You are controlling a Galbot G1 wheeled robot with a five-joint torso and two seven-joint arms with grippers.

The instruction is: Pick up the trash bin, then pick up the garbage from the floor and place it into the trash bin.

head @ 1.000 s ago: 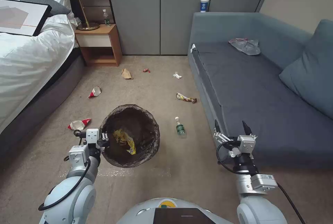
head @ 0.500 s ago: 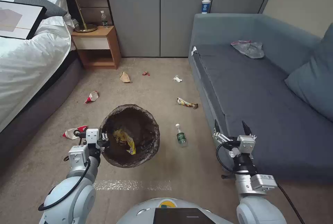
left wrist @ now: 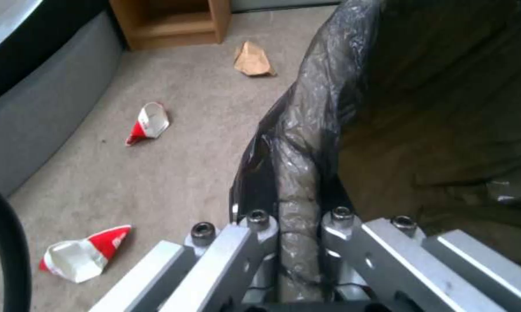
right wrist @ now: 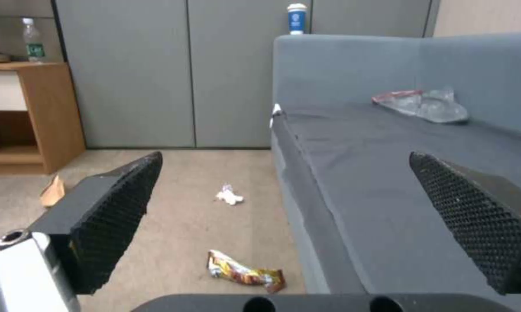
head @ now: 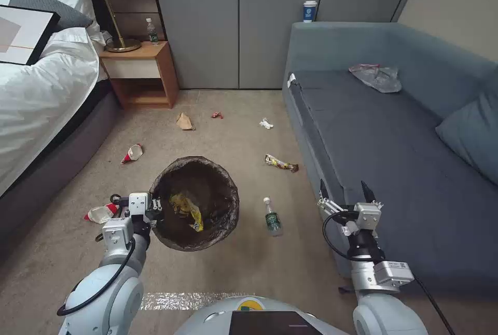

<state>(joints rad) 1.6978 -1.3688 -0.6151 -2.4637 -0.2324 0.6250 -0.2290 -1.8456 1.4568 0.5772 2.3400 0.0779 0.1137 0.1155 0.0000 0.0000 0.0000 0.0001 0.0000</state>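
Trash bin (head: 194, 203) is being held above the carpet by its bag-lined rim, which is being pinched by the left gripper (head: 153, 209). Yellow wrapper (head: 188, 209) is lying inside. Right gripper (head: 346, 193) is being held spread wide beside the sofa (head: 394, 148), near the bottle (head: 271, 218).

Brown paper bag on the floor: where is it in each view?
Head view: brown paper bag on carpet beyond the trash bin.
Left wrist view: bag on carpet past the bin's liner.
Right wrist view: bag before the wooden nightstand.
Shared landmark: that nightstand.
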